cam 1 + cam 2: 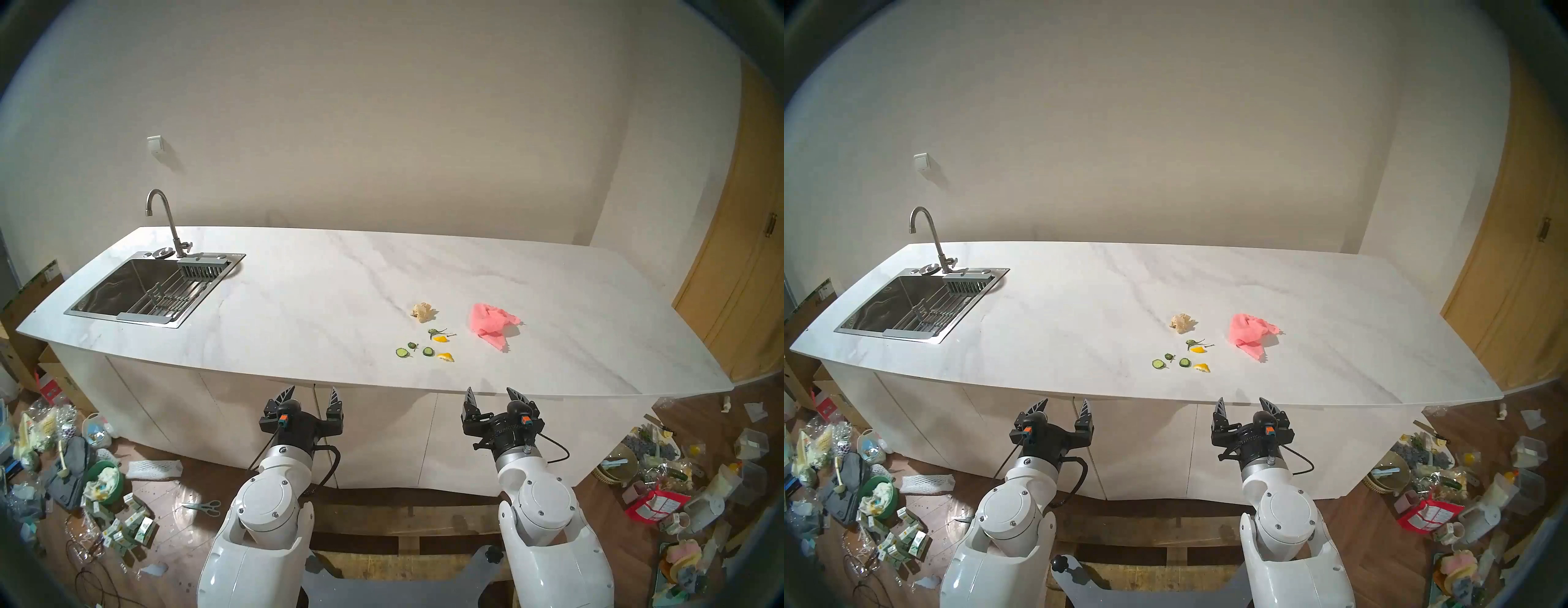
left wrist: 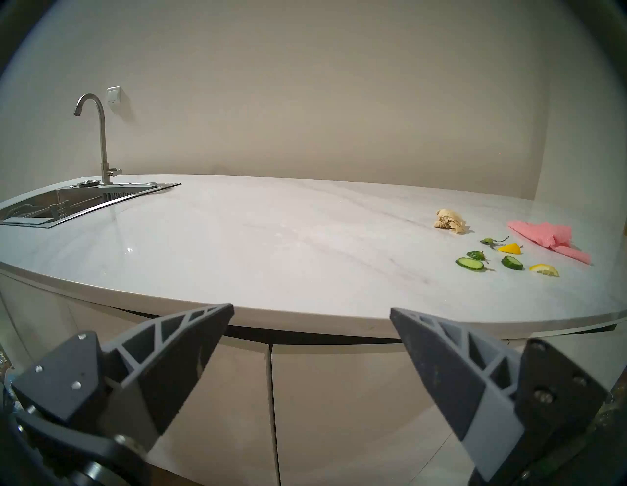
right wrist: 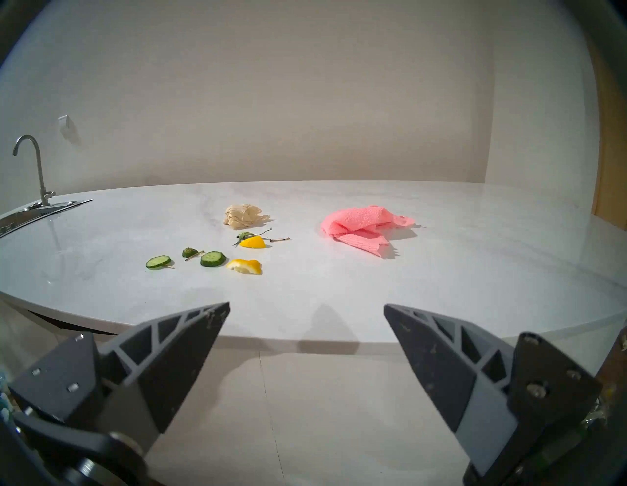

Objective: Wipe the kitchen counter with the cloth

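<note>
I see the pink cloth (image 1: pixel 492 323) lying crumpled on the kitchen counter (image 1: pixel 322 288), right of centre. At its nine o'clock sits a beige paper wad (image 1: pixel 423 312); cucumber slices (image 1: pixel 428 351) and lemon wedges (image 1: pixel 446 357) lie at its seven o'clock. My left gripper (image 1: pixel 313 392) and right gripper (image 1: pixel 495 393) hover before the counter's near edge, both spread wide, holding nothing.
</note>
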